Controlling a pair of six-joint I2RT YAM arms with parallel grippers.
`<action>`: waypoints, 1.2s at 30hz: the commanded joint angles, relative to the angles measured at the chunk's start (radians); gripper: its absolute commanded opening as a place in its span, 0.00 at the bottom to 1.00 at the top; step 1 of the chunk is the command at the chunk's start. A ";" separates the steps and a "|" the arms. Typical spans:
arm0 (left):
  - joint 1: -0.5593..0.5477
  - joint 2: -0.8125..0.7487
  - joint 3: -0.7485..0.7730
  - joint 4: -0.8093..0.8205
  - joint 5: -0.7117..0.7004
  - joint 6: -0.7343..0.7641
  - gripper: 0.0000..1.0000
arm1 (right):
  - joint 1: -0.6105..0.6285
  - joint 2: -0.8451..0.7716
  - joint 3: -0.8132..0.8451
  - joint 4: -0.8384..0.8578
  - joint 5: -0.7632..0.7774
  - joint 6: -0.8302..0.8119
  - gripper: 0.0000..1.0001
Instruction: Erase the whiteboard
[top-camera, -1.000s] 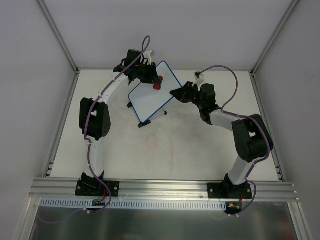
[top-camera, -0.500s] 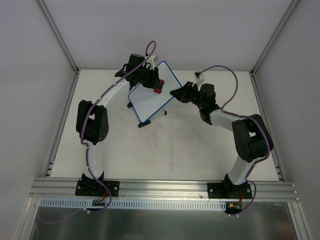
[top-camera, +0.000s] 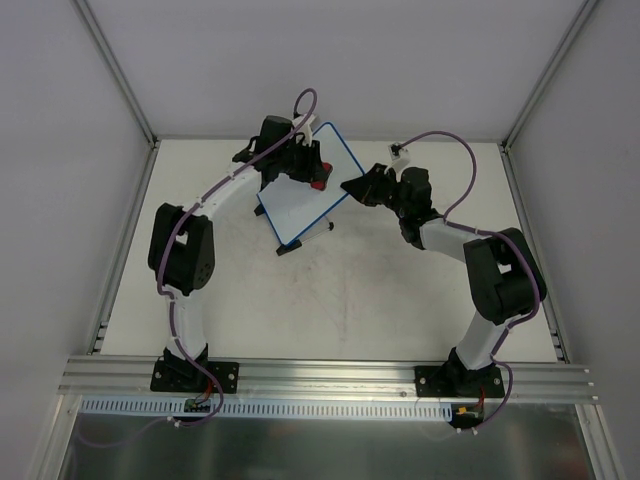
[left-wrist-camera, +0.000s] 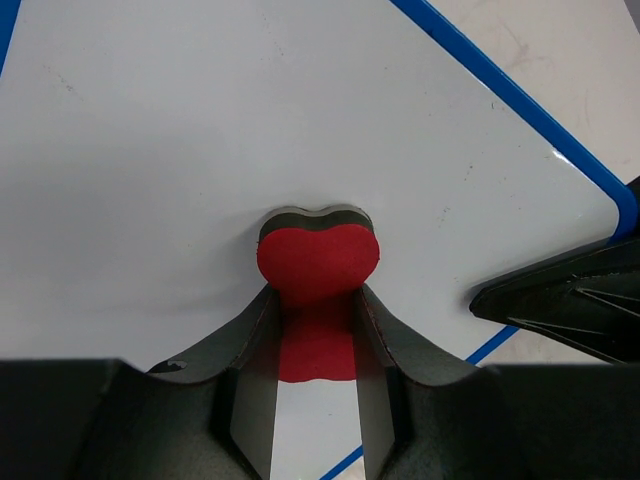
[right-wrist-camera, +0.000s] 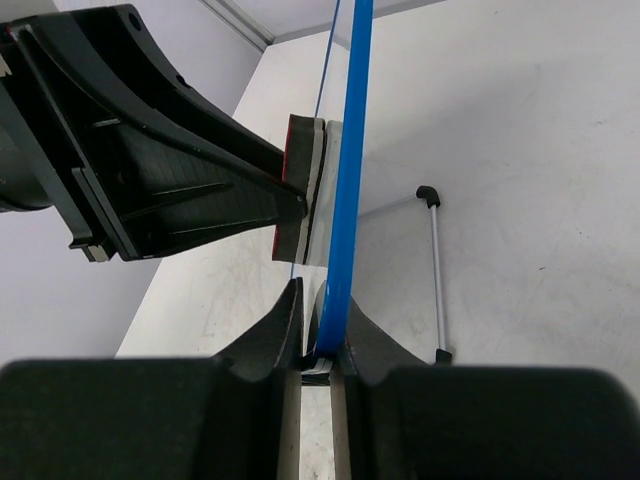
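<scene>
The right gripper (right-wrist-camera: 318, 335) squeezes the blue edge of the whiteboard (right-wrist-camera: 355, 150), which sticks out ahead of it. Just past it, the left gripper (left-wrist-camera: 318, 300) pinches a red eraser (left-wrist-camera: 318, 262), pressed flat on the board's white face.

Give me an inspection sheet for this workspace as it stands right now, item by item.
Surface: pale table, faint scuffs.
Job's things: whiteboard tilted on its wire stand; no writing seen in the left wrist view; red eraser pressed against its face.
Clutter: nothing seen.
Grippers: left gripper shut on the eraser; right gripper shut on the whiteboard's blue edge.
Cables: purple cables looped along both arms.
Surroundings: white walls; aluminium rail at the near edge.
</scene>
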 joint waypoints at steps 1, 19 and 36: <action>-0.053 0.054 -0.131 -0.052 -0.015 -0.024 0.00 | 0.059 0.015 0.022 -0.009 -0.141 -0.154 0.00; 0.134 -0.108 -0.781 0.309 -0.064 -0.300 0.00 | 0.059 0.010 0.020 -0.007 -0.144 -0.148 0.00; 0.171 -0.145 -0.785 0.280 -0.075 -0.461 0.00 | 0.061 0.009 0.020 -0.006 -0.145 -0.148 0.00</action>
